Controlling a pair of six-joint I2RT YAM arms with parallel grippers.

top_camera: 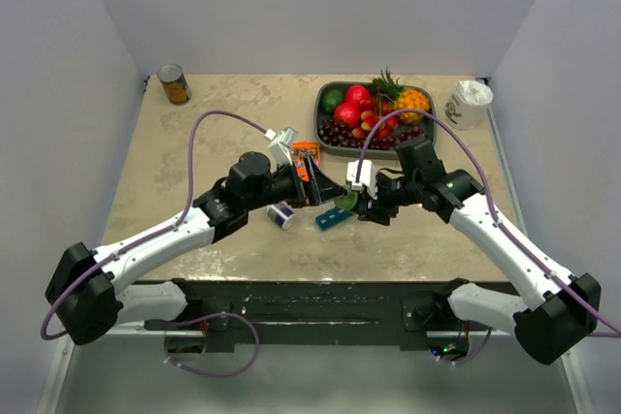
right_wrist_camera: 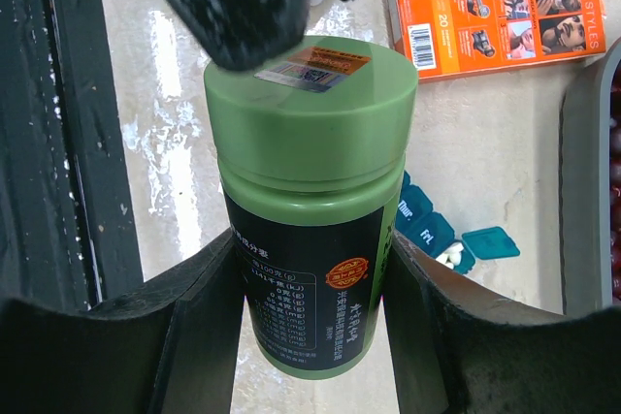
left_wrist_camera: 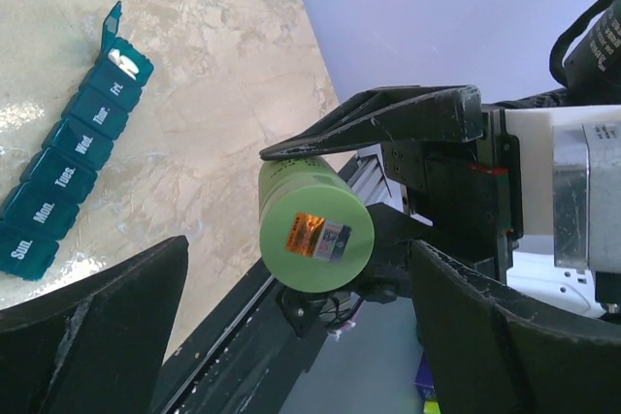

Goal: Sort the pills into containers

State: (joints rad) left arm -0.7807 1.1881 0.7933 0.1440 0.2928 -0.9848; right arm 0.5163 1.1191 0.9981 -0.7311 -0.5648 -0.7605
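The right fingers are clamped on the dark-labelled body of a green bottle, held off the surface between the two arms. The left fingers stand spread wide on either side of its cap, gripping nothing. Just beneath lies the teal pill organizer, its end lid flipped open over white pills. Beyond sit an orange box and, far right, a fruit tray.

teal containers, green bottle, orange box
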